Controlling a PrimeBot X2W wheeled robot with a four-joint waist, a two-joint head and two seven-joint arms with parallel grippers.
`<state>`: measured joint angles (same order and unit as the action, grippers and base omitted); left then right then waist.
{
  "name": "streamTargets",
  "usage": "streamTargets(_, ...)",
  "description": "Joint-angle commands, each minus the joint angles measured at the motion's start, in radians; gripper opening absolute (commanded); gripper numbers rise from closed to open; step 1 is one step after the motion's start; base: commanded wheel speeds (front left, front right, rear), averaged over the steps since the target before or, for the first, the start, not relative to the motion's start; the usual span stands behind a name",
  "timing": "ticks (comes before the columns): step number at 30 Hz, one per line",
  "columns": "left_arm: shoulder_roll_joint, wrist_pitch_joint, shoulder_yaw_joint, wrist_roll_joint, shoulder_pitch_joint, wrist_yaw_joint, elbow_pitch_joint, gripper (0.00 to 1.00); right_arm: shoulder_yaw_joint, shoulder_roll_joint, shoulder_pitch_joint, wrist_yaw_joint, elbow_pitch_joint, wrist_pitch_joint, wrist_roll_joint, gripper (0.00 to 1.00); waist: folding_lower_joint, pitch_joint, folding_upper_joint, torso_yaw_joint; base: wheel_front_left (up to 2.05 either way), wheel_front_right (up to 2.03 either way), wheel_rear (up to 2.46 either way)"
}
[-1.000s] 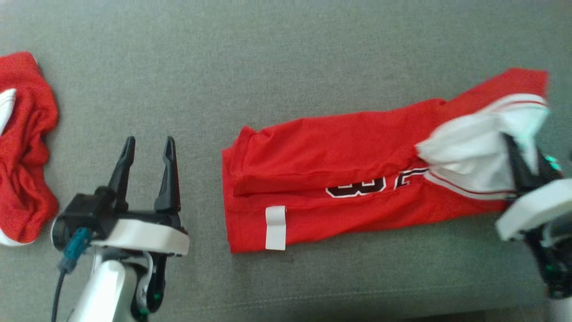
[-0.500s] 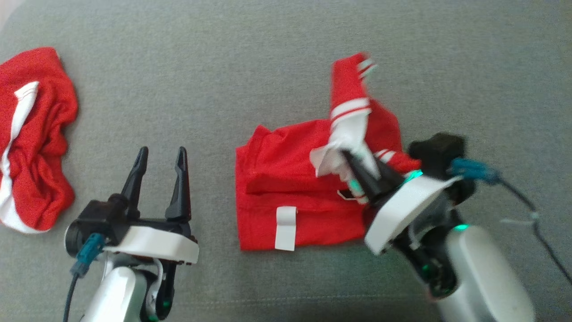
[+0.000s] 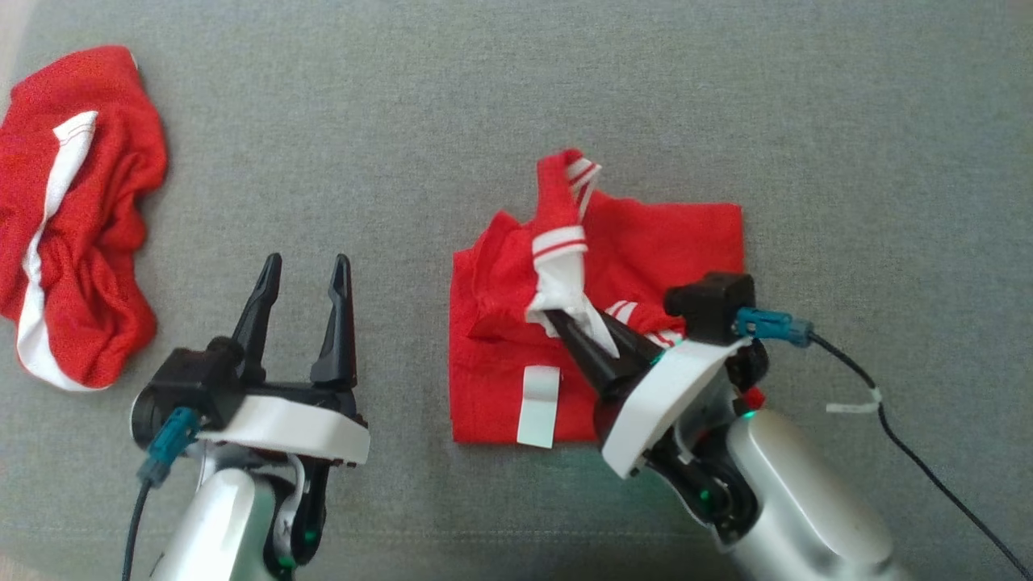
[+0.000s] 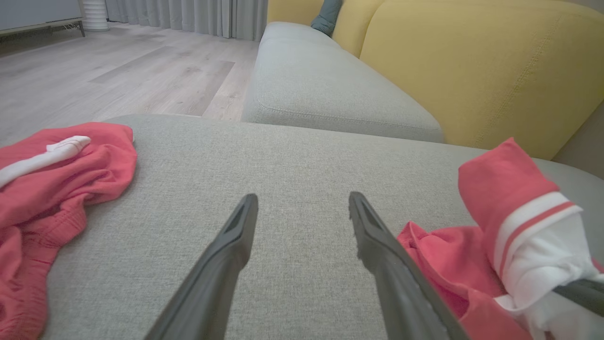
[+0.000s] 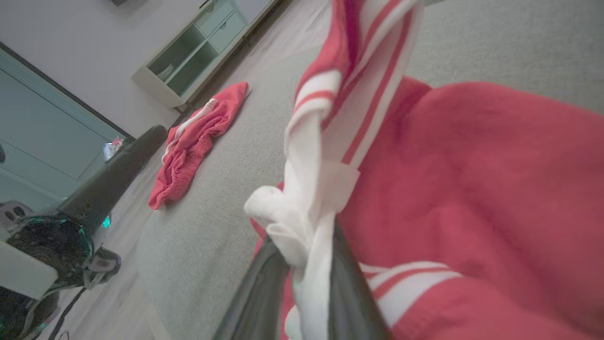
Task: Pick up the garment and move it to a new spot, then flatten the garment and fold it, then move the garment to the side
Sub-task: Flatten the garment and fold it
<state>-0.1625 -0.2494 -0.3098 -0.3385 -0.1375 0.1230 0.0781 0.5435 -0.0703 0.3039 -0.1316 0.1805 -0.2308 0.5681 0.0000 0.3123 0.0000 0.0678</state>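
The garment (image 3: 654,242) is a red jersey with white trim, lying doubled over on the grey cushion (image 3: 484,97) at centre right. My right gripper (image 3: 567,321) is shut on a bunch of its white striped trim, held above the red body. In the right wrist view the white cloth (image 5: 311,208) sits pinched between the two dark fingers. My left gripper (image 3: 307,268) stands open to the left of the garment, nothing between its fingers. The left wrist view has the raised trim (image 4: 524,222) to the right of the open left gripper (image 4: 302,203).
A second crumpled red and white cloth (image 3: 73,210) lies at the far left of the cushion. A yellow backrest (image 4: 472,61) and another grey seat (image 4: 321,85) rise beyond. A dark cable (image 3: 888,420) trails from my right wrist.
My right gripper has carried the trimmed end of the garment leftward over the rest, turning the long strip into a shorter doubled shape. The left arm has stayed put; the camera shifted.
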Motion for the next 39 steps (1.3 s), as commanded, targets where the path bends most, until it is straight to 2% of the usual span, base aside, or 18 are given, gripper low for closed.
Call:
streamTargets(1,-0.011,-0.012,0.035,0.0,-0.035,-0.002,-0.025,1.0,0.026,0.02,0.03,0.001,-0.032,0.014,0.004,1.0,0.0,0.001,0.0,-0.001,0.0,0.0,0.0)
streamTargets(9,-0.011,-0.012,0.043,0.012,-0.036,-0.007,-0.017,1.0,0.1,0.02,0.094,0.001,-0.044,0.14,0.027,1.0,0.0,-0.001,0.0,-0.017,0.0,0.0,0.0)
streamTargets(14,-0.013,-0.012,0.049,0.019,-0.034,-0.005,-0.016,1.0,0.079,0.02,0.122,0.001,-0.1,0.234,-0.005,1.0,0.0,-0.006,0.0,-0.03,0.0,0.0,0.0)
streamTargets(20,-0.022,-0.012,0.061,0.024,-0.025,0.004,-0.024,1.0,-0.091,0.012,0.099,0.001,-0.164,0.278,-0.128,1.0,0.0,-0.013,0.0,-0.053,0.0,0.0,0.0)
streamTargets(29,-0.044,-0.01,0.077,0.02,-0.008,0.016,-0.034,1.0,-0.394,-0.078,-0.065,0.001,-0.25,0.243,-0.243,1.0,0.0,-0.03,0.0,-0.091,0.0,0.0,0.0)
streamTargets(33,-0.053,-0.005,0.078,0.019,0.002,0.02,-0.036,1.0,-0.464,-0.095,-0.141,0.001,-0.282,0.229,-0.263,1.0,0.0,-0.043,0.0,-0.105,0.0,0.0,0.0)
streamTargets(39,-0.063,0.004,0.078,0.017,0.035,0.03,-0.043,1.0,-0.499,-0.099,-0.236,0.001,-0.318,0.217,-0.277,1.0,0.0,-0.08,0.0,-0.118,0.0,0.0,0.0)
